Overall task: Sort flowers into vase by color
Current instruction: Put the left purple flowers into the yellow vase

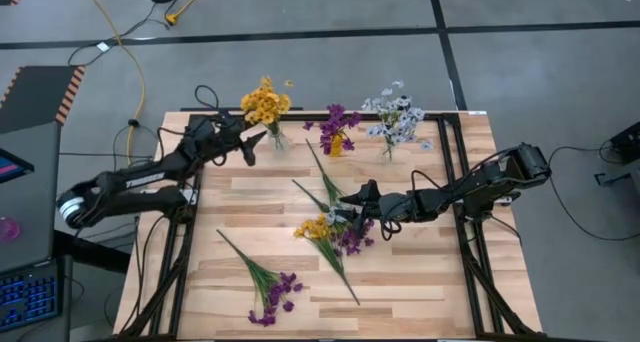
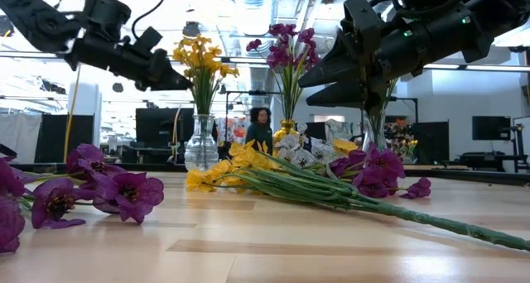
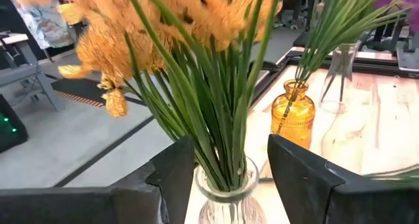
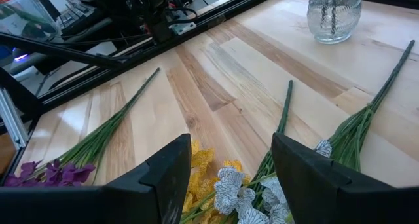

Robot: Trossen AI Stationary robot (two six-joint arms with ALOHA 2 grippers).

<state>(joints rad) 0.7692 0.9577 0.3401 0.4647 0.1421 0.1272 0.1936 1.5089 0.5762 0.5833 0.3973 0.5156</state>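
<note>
Three vases stand in a row along the upper edge of the wooden table [image 1: 420, 272] in the high view. At upper left of centre a clear glass vase [image 1: 277, 139] holds yellow flowers [image 1: 265, 104]; beside it an amber vase [image 1: 336, 145] holds purple flowers [image 1: 337, 119]; to the right another clear vase [image 1: 388, 149] holds pale bluish-white flowers [image 1: 396, 114].

The left gripper [image 1: 247, 142] sits at the upper left of the table, just beside the yellow bunch. In the left wrist view its fingers [image 3: 175, 170] stand apart on either side of the green stems, above the neck of the clear vase — open, with nothing clamped between them.

The right gripper [image 1: 355, 199] reaches in from the right edge of the frame to the middle of the table, hanging over a loose pile of sprigs [image 1: 335, 232]. The right wrist view shows its fingers [image 4: 171, 178] spread wide and empty, with yellow and whitish blossoms directly below them.

That pile lies at the centre of the high view: yellow blossoms to the left, purple to the right, whitish ones near the gripper, green stems fanning toward upper left and lower right. A separate purple sprig [image 1: 265, 287] lies at the lower left of the table, well apart from the pile — its blossoms point toward the bottom edge.

In the low view a person [image 2: 260, 127] shows far behind the vases.
</note>
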